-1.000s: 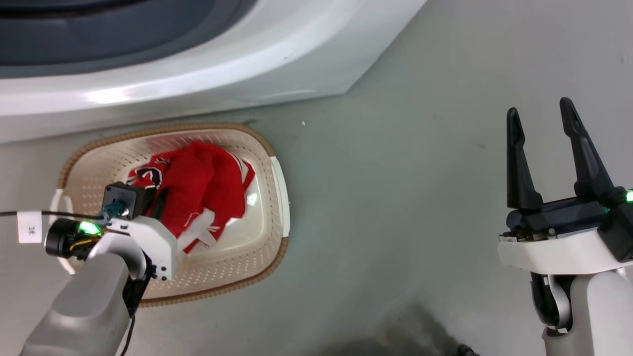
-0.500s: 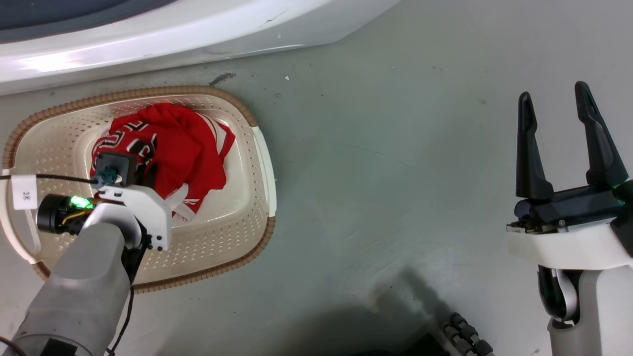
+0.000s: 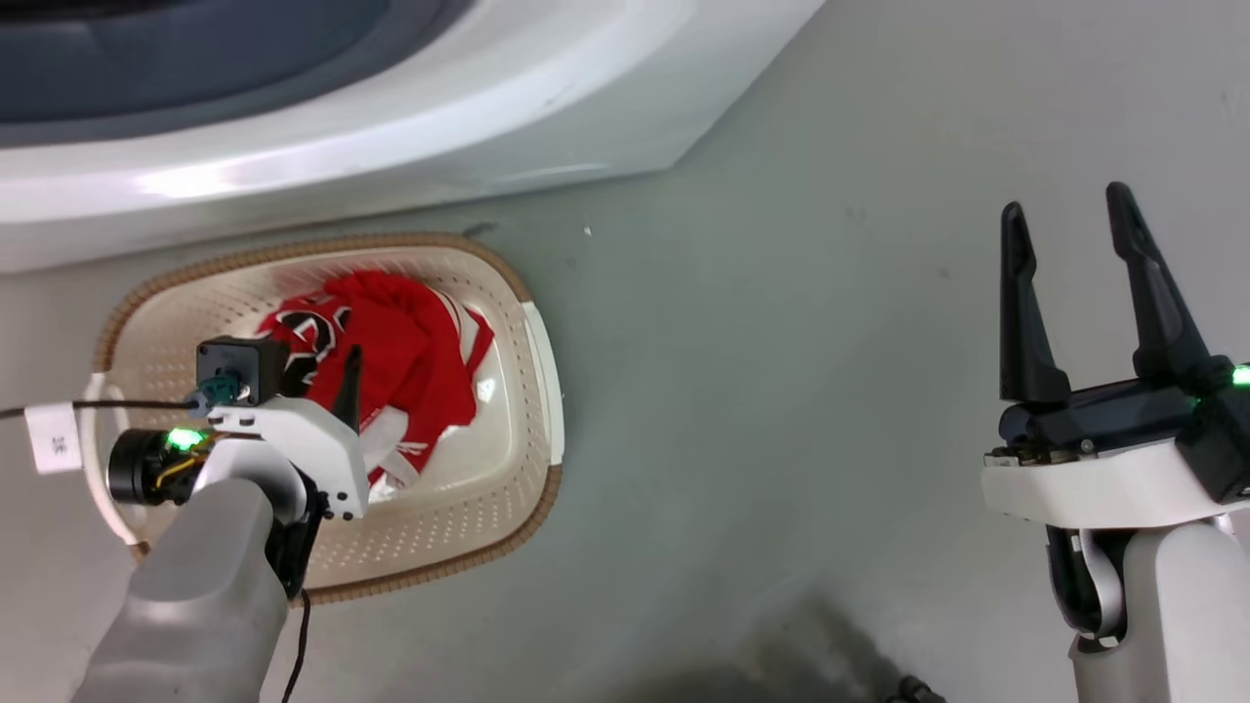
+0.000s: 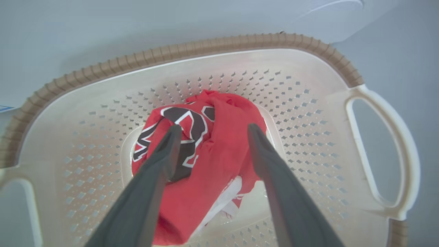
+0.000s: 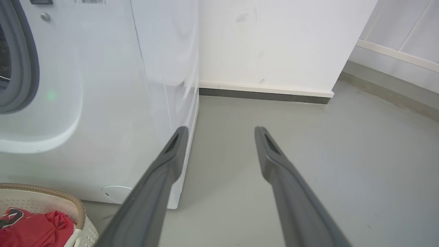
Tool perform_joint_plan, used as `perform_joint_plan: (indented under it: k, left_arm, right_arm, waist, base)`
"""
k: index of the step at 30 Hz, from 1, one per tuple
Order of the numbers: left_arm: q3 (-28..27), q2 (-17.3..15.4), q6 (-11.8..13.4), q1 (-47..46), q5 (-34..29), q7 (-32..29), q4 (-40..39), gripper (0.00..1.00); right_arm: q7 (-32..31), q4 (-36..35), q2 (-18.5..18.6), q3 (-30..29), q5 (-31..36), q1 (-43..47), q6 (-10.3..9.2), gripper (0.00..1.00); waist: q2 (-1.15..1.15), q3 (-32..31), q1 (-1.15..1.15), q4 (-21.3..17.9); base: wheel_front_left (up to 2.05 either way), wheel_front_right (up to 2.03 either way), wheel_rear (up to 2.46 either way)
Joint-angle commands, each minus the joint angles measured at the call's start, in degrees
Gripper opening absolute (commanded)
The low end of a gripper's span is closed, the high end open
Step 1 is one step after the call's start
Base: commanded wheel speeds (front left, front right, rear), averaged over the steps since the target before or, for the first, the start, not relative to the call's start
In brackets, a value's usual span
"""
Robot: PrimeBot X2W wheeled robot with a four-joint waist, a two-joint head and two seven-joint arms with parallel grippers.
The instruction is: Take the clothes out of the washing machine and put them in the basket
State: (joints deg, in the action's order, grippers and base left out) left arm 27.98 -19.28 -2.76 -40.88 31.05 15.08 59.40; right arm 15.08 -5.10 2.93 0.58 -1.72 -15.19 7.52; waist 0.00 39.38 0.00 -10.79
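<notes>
The right gripper (image 5: 221, 129) holds its fingers (image 5: 164, 164) spread apart above the grey floor (image 5: 343, 154). To their left stands the washer (image 5: 103, 103), its grey porthole rim (image 5: 29, 68) at the view's edge. In front of the washer, on the floor, the basket (image 5: 51, 192) holds red clothes (image 5: 37, 230). Behind, a white wall (image 5: 274, 44) meets the floor along a dark skirting (image 5: 260, 94).

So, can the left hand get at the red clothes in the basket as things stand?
Probably yes. The left hand is open right over the clothes, its fingers pointing down into the basket, and nothing lies between them.
</notes>
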Motion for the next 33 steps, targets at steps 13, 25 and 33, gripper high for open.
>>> perform_joint_plan:
  k: [13,25,33]
  left_arm:
    - [-14.05,1.75,0.21,14.95,-7.97,0.12,-21.57,1.0]
    - [-26.96,7.17,-1.18,30.24,-16.73,0.13,-45.96,1.0]
    - [-31.12,12.31,-1.74,39.1,-21.25,0.13,-56.48,1.0]
  right_arm:
    - [0.13,4.46,-0.09,0.0,1.51,3.24,-0.06,1.0]
    - [0.13,6.24,-0.08,-0.32,1.93,6.42,-0.06,1.0]
    - [0.13,6.22,-0.08,-0.86,1.02,9.84,-0.06,1.0]
  waist:
    - [0.0,-18.3,0.0,5.16]
    - [0.0,-28.97,0.0,7.59]
    - [0.0,-32.98,0.0,8.06]
  base:
    - [0.0,0.0,0.0]
    - [0.0,0.0,0.0]
    - [0.0,0.0,0.0]
